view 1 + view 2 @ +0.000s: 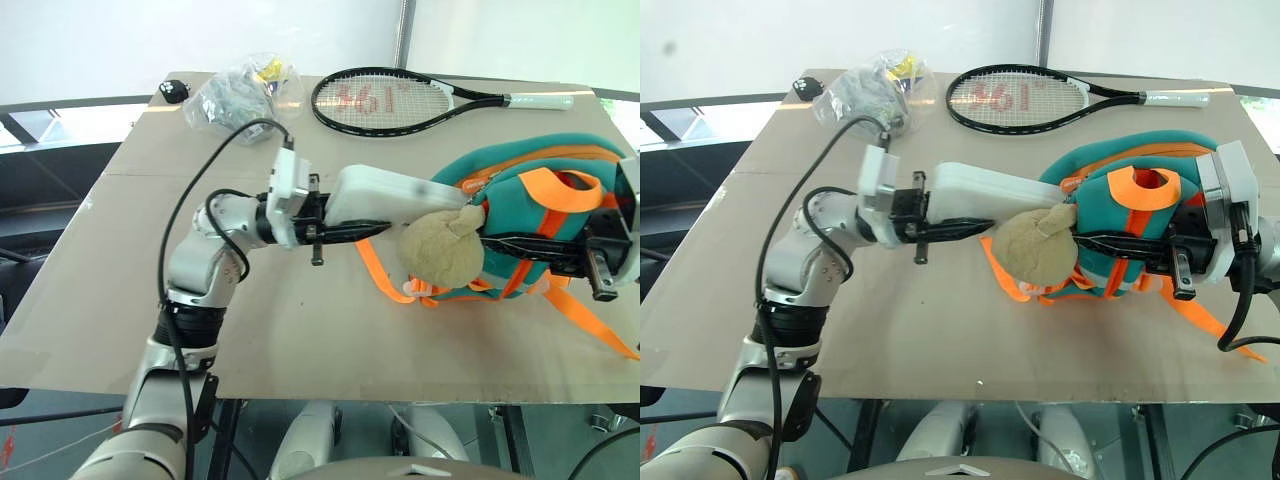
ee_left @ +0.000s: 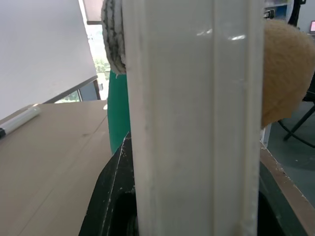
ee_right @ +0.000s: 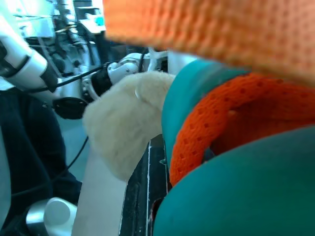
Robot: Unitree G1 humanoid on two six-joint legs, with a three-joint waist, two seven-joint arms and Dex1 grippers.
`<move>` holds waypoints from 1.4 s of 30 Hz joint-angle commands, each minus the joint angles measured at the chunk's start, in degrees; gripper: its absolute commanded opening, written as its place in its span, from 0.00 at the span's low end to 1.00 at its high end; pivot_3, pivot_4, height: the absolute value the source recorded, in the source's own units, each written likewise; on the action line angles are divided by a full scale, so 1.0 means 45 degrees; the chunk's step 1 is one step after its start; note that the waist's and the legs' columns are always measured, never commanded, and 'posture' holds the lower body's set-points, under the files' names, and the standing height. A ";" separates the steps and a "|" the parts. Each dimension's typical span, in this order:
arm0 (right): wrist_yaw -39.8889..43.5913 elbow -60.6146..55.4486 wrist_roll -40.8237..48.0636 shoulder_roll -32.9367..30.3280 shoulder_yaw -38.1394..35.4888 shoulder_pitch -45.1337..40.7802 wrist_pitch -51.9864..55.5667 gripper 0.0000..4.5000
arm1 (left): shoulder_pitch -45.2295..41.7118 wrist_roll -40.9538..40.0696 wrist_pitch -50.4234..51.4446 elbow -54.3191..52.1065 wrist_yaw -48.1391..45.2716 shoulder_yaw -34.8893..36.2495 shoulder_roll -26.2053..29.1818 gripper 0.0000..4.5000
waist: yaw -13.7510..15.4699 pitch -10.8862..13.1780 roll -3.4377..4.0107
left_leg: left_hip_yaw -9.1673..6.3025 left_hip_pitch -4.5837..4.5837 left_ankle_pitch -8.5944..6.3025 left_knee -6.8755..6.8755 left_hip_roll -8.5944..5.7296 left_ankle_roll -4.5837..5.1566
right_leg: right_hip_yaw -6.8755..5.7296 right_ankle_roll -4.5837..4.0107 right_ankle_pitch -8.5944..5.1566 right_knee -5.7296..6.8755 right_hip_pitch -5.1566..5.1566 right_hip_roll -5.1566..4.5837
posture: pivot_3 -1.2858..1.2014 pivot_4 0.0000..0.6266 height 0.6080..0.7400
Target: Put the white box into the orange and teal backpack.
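My left gripper [image 1: 350, 222] is shut on the near end of the white box [image 1: 385, 195] and holds it level above the table, pointing right. The box's far end reaches the mouth of the orange and teal backpack [image 1: 530, 170], just above the tan plush bear [image 1: 440, 250]. The backpack lies on its side at the table's right, with orange straps trailing out. My right gripper [image 1: 1120, 245] comes in from the right and is shut on the backpack's front fabric near the opening. In the left wrist view the box [image 2: 197, 123] runs upright between my fingers.
A black-framed tennis racket [image 1: 385, 100] lies at the back of the tan table [image 1: 300, 330]. A clear plastic bag of small items [image 1: 235, 95] and a small black object [image 1: 175, 90] sit at the back left. Loose orange straps [image 1: 590, 320] spread toward the right edge.
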 commanded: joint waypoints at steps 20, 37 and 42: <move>-0.2685 -0.2040 -0.0665 0.0245 -0.0576 0.1795 -0.0762 0.00 | -0.4235 0.4060 -0.0091 0.4988 0.1153 -0.2974 -0.4062 0.93 | 0.0052 -0.0001 0.0000 | 0.0106 0.0055 -0.0001 -0.0002 0.0030 0.0031 | -0.0011 0.0000 0.0000 -0.0001 0.0064 0.0031 | 0.52 0.24 1.00; -0.2369 -0.0244 -0.2396 0.0343 0.0662 0.1397 -0.1380 0.00 | -0.1868 -0.3429 0.8959 -0.0812 0.1110 0.1636 0.0079 0.99 | -0.0014 0.0003 0.0010 | 0.0056 0.0146 -0.0001 -0.0031 0.0035 0.0030 | 0.0045 0.0000 -0.0001 -0.0053 0.0077 -0.0008 | 0.52 0.24 1.00; -0.2218 -0.0237 -0.2469 0.0294 0.0759 0.1387 -0.1395 0.00 | -0.1802 -0.4705 1.0026 -0.1309 0.2584 0.2126 -0.0592 0.99 | -0.0041 0.0003 0.0009 | 0.0067 0.0148 -0.0001 -0.0031 0.0039 0.0029 | 0.0057 0.0000 -0.0001 -0.0067 0.0085 -0.0007 | 0.52 0.24 1.00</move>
